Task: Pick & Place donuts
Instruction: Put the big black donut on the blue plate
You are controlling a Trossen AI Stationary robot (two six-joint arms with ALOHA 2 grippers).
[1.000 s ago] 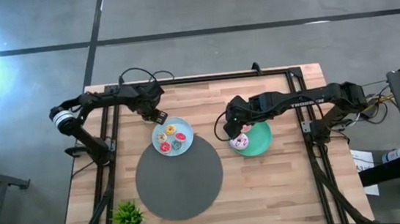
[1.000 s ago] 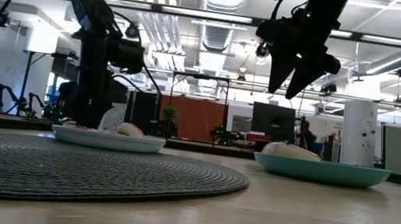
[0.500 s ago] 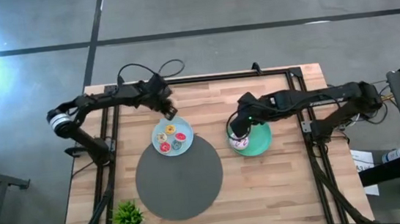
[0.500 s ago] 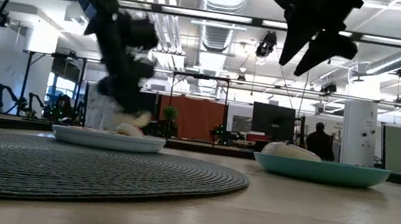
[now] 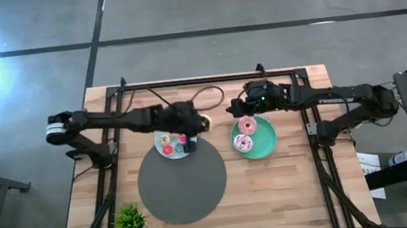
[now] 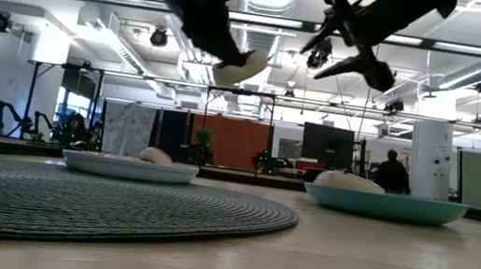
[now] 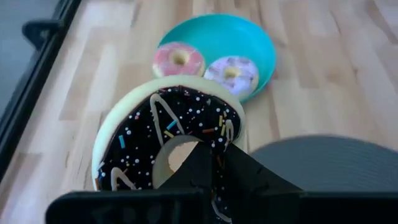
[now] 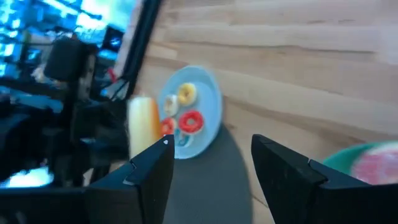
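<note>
The left claw (image 5: pixel 193 127) has lifted a chocolate donut (image 7: pixel 168 138), clenched on it, while the right claw (image 5: pixel 239 109) has risen, spread.

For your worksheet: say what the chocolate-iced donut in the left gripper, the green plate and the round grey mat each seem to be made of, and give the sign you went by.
Chocolate-iced donut: probably soft foam, since the fingers pinch its ring nearly flat; smooth pale rim, glossy dark icing with painted-looking sprinkles.
Green plate: looks like plastic or glazed ceramic; even teal colour, smooth rim. Which one is open.
Grey mat: seems woven cord or fibre; matte, with concentric ribs in the low view.
Left gripper: shut on the donut.
</note>
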